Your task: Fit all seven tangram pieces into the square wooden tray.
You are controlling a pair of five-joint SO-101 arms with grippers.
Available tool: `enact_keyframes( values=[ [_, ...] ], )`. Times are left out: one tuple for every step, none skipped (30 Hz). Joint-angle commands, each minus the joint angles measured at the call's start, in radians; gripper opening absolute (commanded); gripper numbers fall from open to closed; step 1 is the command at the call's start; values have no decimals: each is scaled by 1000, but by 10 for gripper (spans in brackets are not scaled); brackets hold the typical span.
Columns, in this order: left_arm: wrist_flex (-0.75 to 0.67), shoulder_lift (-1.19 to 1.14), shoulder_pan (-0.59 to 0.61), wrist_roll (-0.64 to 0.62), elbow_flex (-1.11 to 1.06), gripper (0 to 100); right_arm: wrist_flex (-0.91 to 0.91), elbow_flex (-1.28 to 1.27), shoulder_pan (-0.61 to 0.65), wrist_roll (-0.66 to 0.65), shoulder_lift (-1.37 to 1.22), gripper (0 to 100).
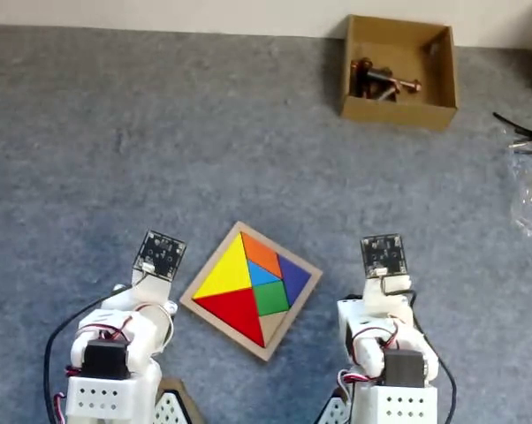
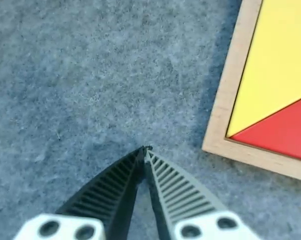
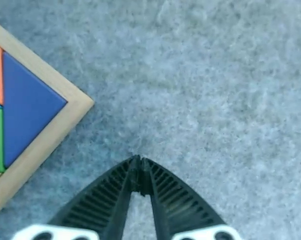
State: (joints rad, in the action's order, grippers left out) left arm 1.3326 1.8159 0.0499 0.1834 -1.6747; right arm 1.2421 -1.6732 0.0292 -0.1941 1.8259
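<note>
**Tray filled with colour, both end effectors closed and empty**

The square wooden tray lies on the grey, carpet-covered counter, near the front edge and between the two arms. It is turned so that one corner points at the front edge.

Inside the tray, the pieces sit flush against one another:
- A large yellow triangle fills the side towards the left arm.
- A large red triangle lies along the edge just below it.
- An orange piece sits by the far corner.
- A small light-blue piece is at the centre.
- A dark blue triangle fills the corner towards the right arm.
- A green square sits just in front of the light-blue piece.
- A tan patch shows by the front corner; I cannot tell whether it is a wood-coloured piece or bare tray floor.

The left end effector is closed, its tips meeting with nothing between them. It is above bare carpet just beside the tray's left corner.

The right end effector is likewise closed and empty, above the carpet near the tray's right corner, clear of the rim.

A cardboard box stands at the far edge towards the right corner, well apart from the tray, with copper-coloured metal parts inside. Clear plastic wrapping lies at the right edge.
</note>
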Motion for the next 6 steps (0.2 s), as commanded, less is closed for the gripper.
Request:
enact_keyframes(
  values=[
    [6, 5, 10, -5, -21, 5, 5, -122, -10, 5, 8, 5],
    [6, 5, 10, -5, -21, 5, 5, -122, -10, 5, 8, 5],
    [6, 5, 10, -5, -21, 5, 5, -122, -10, 5, 8, 5],
    [6, 5, 10, -5, -21, 5, 5, -122, -10, 5, 8, 5],
    [6, 5, 10, -5, -21, 5, 5, -122, -10, 5, 8, 5],
    [6, 5, 10, -5, -21, 5, 5, -122, -10, 5, 8, 5]
  ],
)
